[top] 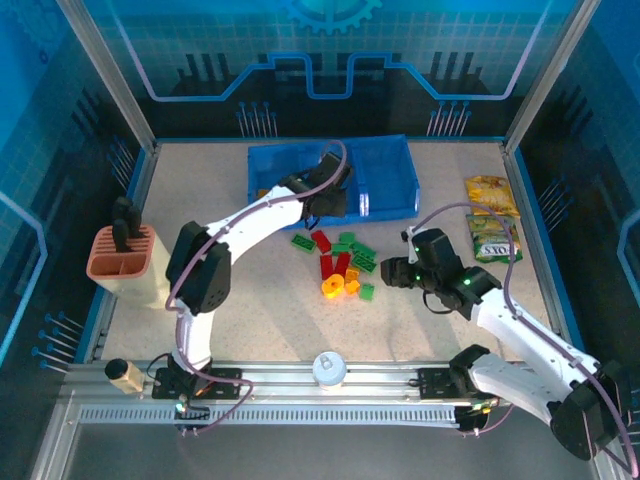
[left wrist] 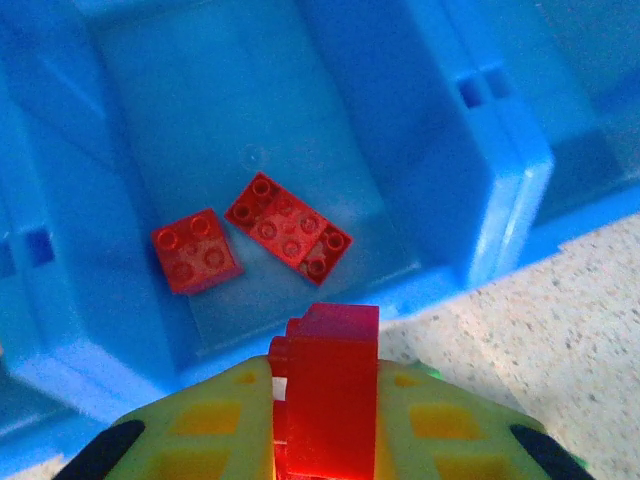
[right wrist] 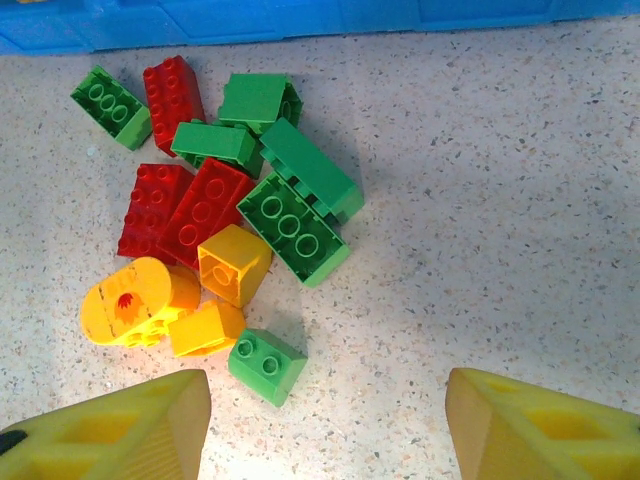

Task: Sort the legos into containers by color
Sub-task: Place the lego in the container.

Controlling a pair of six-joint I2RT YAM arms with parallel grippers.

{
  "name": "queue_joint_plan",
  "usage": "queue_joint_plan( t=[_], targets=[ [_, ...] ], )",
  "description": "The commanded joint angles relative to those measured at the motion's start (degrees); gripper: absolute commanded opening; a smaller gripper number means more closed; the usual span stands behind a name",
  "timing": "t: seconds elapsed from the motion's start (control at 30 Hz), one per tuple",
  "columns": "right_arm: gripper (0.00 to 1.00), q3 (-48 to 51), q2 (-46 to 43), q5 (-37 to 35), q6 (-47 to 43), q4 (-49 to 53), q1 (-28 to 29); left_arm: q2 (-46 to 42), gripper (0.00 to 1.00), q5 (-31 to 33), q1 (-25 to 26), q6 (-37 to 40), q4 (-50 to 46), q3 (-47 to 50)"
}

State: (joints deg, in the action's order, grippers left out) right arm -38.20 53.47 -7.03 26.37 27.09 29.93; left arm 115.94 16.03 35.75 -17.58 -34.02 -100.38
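Step in hand: depositing a red brick. The left gripper is clamped tight on a red lego, poised over the near edge of the tray's middle compartment, where two red legos already lie. Next move, by judgement: advance slightly over the floor, then release. The right gripper hangs half-open and empty above the unsorted pile on the table.

The top camera looks down from above and behind the arms over the whole surface. The left wrist camera peers closely into the tray; the right wrist one hangs close above the legos. The top view holds both spots.
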Motion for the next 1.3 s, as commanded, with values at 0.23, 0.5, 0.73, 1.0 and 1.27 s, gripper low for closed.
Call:
queue_joint_plan(
  t=[0.23, 0.5, 0.73, 1.0, 1.27],
  targets=[
    [0.65, 1.8, -2.1, 0.3, 1.2, 1.2, -1.4, 9.1, 0.24, -1.2, -2.8, 2.2, -6.6, -12.6],
    [0.65, 2.2, -2.0, 0.7, 1.3, 0.5, -1.5, 10.5, 0.24, -1.1, -3.1, 2.3, -6.4, -12.9],
    [0.65, 2.5, -1.3, 1.7, 1.6, -0.4, -1.5, 9.4, 0.51, -1.4, -3.1, 2.2, -6.9, -13.7],
    [0.69, 0.6, 0.9, 4.6, -0.2, -1.0, -1.0, -0.3, 0.56, -3.4, -2.4, 1.8, -4.1, -9.2],
    [0.7, -5.9, 8.5, 1.8, -2.2, -0.5, 5.2, -19.7, 0.57, -3.0, -1.9, -2.5, 5.3, 11.5]
  ],
)
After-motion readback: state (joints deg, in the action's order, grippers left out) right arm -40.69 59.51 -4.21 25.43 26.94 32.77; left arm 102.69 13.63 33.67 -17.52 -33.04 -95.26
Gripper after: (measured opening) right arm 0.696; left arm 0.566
